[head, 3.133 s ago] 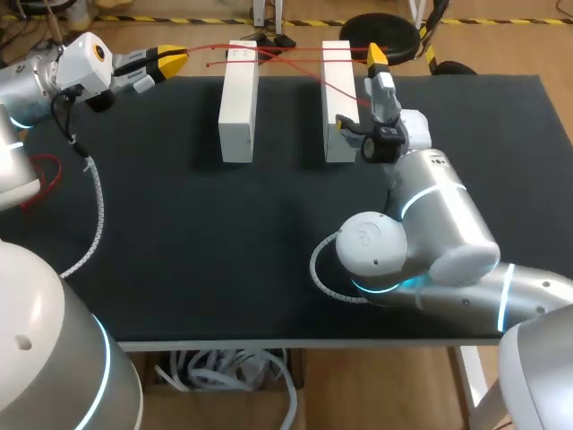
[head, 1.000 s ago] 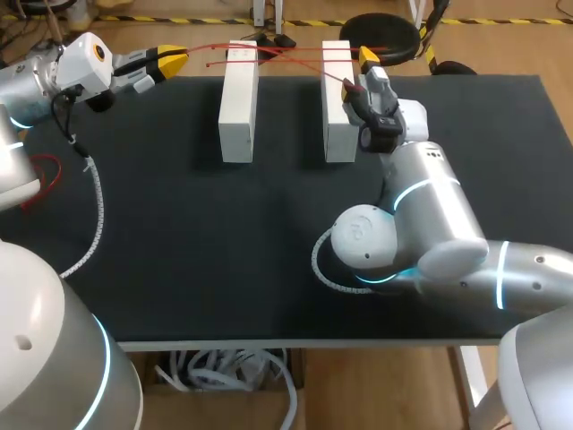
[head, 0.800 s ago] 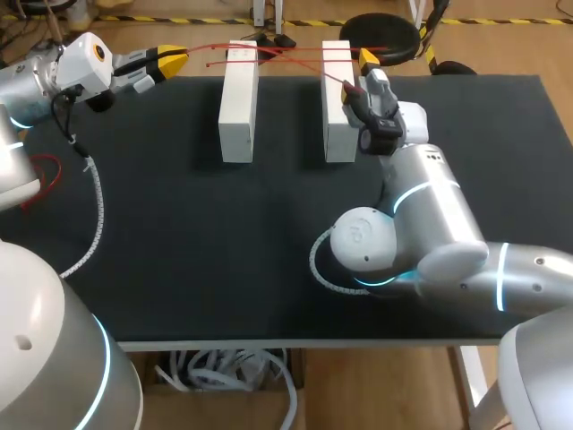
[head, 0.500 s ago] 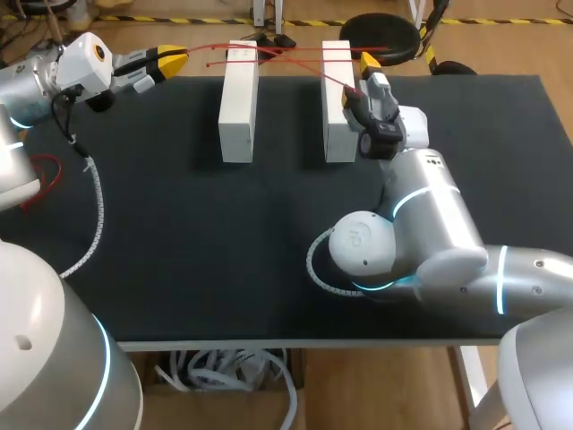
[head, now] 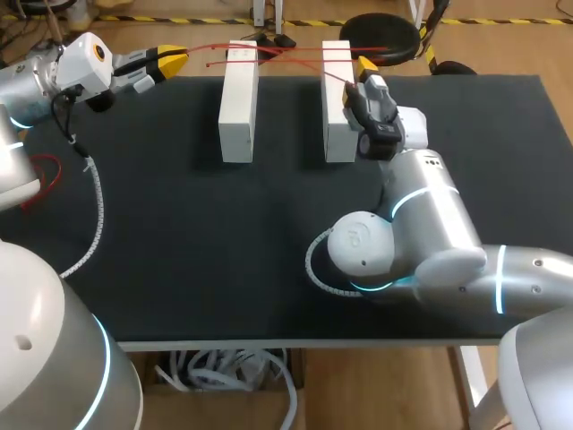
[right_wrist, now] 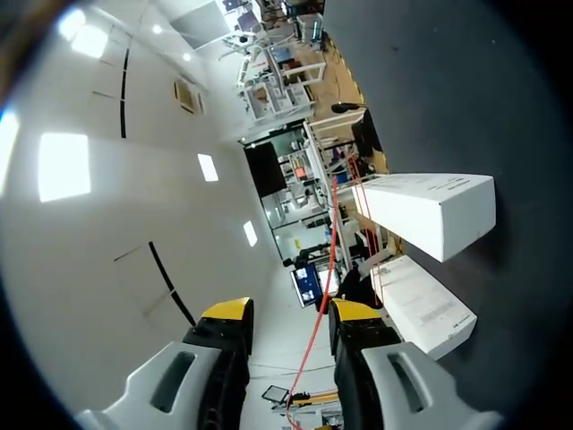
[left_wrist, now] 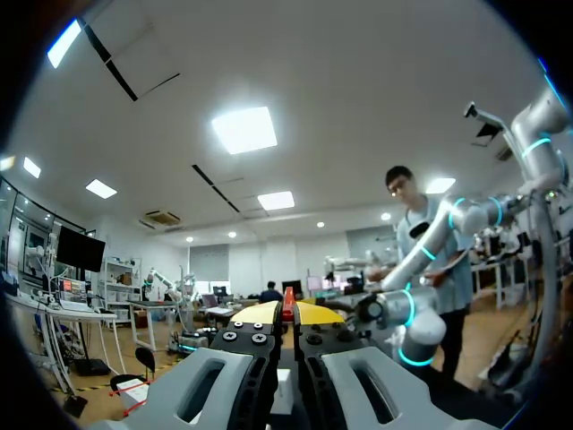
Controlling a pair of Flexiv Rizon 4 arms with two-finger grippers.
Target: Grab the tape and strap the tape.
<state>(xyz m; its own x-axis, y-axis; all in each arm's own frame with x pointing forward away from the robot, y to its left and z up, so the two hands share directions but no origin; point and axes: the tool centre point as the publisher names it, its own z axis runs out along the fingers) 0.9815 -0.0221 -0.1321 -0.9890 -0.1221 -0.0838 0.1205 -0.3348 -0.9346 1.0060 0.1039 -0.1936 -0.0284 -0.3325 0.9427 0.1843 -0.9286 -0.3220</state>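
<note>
The left pincer (left_wrist: 288, 313) clamps the thin red tape (right_wrist: 325, 269), which runs between the narrowly parted fingers of the right pincer (right_wrist: 288, 315).

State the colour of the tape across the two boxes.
Red; the tape shows best in head view.

Left tool (left_wrist: 287, 315): yellow tips pressed together, red tape (left_wrist: 288, 297) clamped between them, end protruding.

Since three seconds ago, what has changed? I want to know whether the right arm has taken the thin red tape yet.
The right gripper partly closed beside the right-hand white rectangular block; its open fingers now straddle the thin red tape without gripping it. The left gripper stayed shut on the tape's end; both white blocks stayed put.
</note>
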